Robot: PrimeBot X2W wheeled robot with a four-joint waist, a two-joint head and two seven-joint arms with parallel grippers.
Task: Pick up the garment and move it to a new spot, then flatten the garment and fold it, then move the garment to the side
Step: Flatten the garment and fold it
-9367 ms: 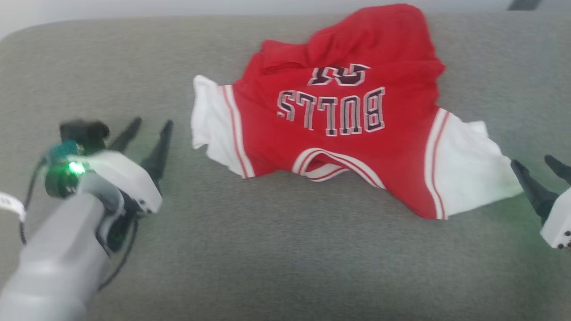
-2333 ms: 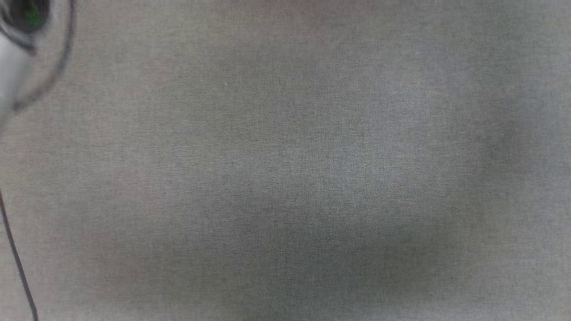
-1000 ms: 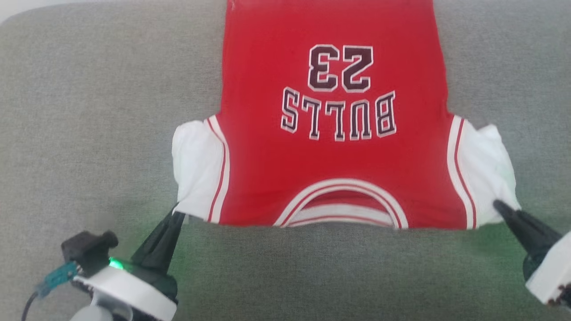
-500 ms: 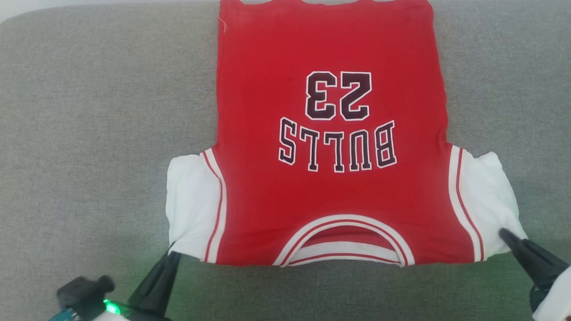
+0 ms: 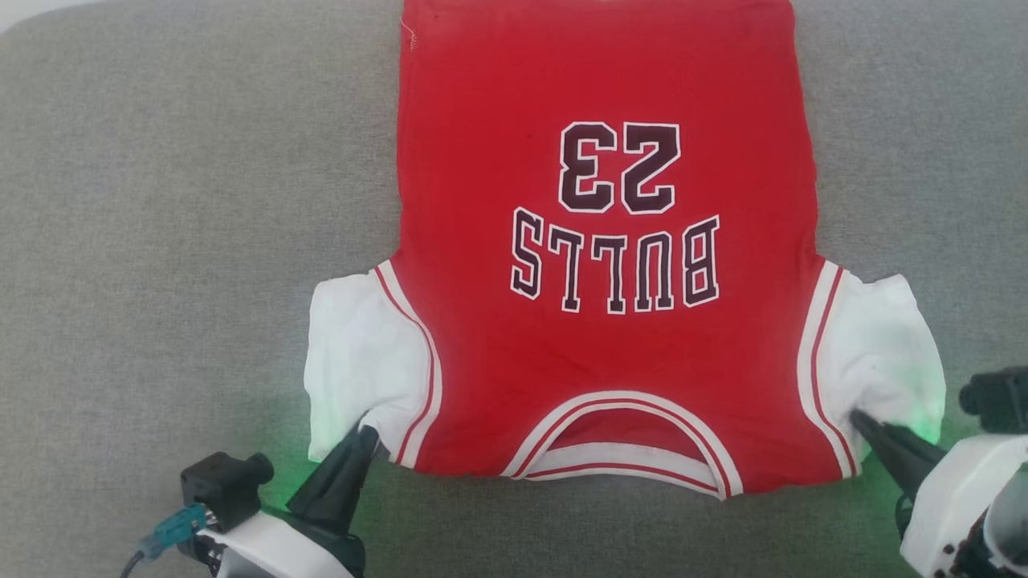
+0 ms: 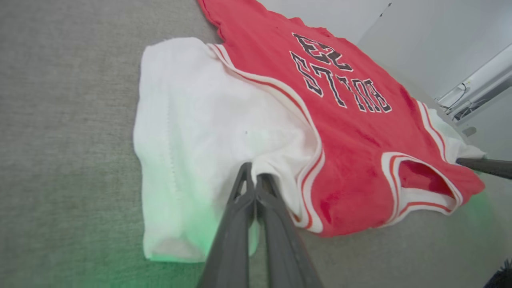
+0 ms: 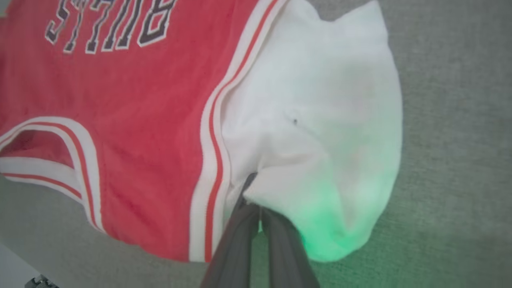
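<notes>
One red shirt [image 5: 602, 345] lies spread flat, print side up, on the grey fabric surface [image 5: 161, 241]. Collar [image 5: 622, 453] end is nearest the claws, hem end farthest from them. Black white-edged lettering [image 5: 618, 217] "BULLS 23" reads upside down in the head view. Red-white stripes run round the collar and down both shoulder seams.

Two white short sleeves stick out sideways. Left sleeve [image 5: 361, 361] sits just ahead of the left claw [image 5: 365, 433], and right sleeve [image 5: 883, 345] sits just ahead of the right claw [image 5: 858, 417].

Left claw is clenched on the shirt. Its fingers [image 6: 236, 224] are pressed together and the tips bite the near edge of the left sleeve, just beside the striped seam. Cloth puckers slightly at the tips.

Right claw is also clenched on the shirt. Its fingers [image 7: 280, 240] are together and the tips are buried in a bunched fold at the near edge of the right sleeve, right next to the striped seam.

Collar opening lies between the two claws, touching neither. Green glow tints the sleeve cloth and the surface around each claw. Left wrist view shows a dark tip of the right claw at the far sleeve.

Black block with a teal plug [image 5: 217, 490] sits on the left claw's outer side. Pale wall [image 6: 420, 32] shows beyond the surface's far edge in the left wrist view.
</notes>
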